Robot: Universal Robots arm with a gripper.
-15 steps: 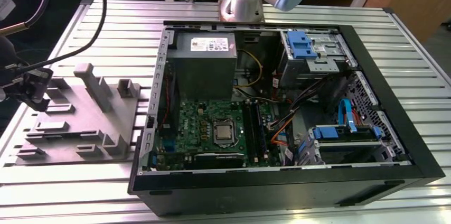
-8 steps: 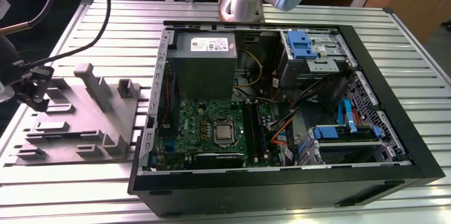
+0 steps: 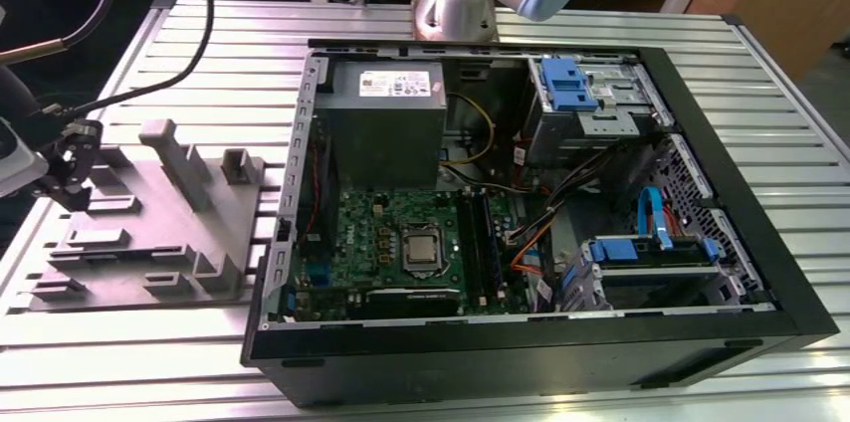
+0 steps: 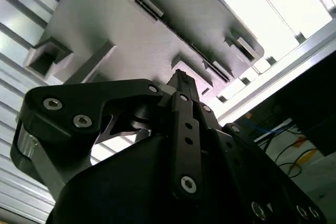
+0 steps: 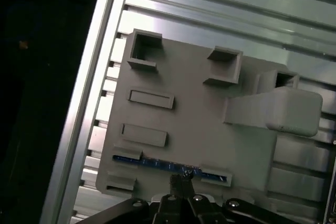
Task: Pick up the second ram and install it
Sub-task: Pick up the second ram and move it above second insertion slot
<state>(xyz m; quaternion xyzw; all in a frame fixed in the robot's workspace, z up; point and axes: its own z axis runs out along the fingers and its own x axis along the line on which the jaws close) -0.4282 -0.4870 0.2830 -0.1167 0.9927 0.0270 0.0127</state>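
The second ram [image 5: 152,163] stands on edge in a slot of the grey holder block [image 5: 194,108], showing as a thin dark blue strip. My gripper [image 5: 181,178] is held up clear of the strip with its fingertips together, shut; they do not touch the stick. In the second wrist view the gripper [image 4: 178,74] points at a slot of the holder block [image 4: 121,30]. In the exterior view the gripper [image 3: 70,178] hangs over the far left part of the holder block [image 3: 146,213].
An open black computer case [image 3: 531,362] lies at the exterior view's right, holding a green motherboard [image 3: 372,233], a grey power-supply box [image 3: 385,94], blue drive brackets and cables. A tall post [image 3: 173,158] rises from the holder block. The table is ribbed aluminium [image 3: 199,54].
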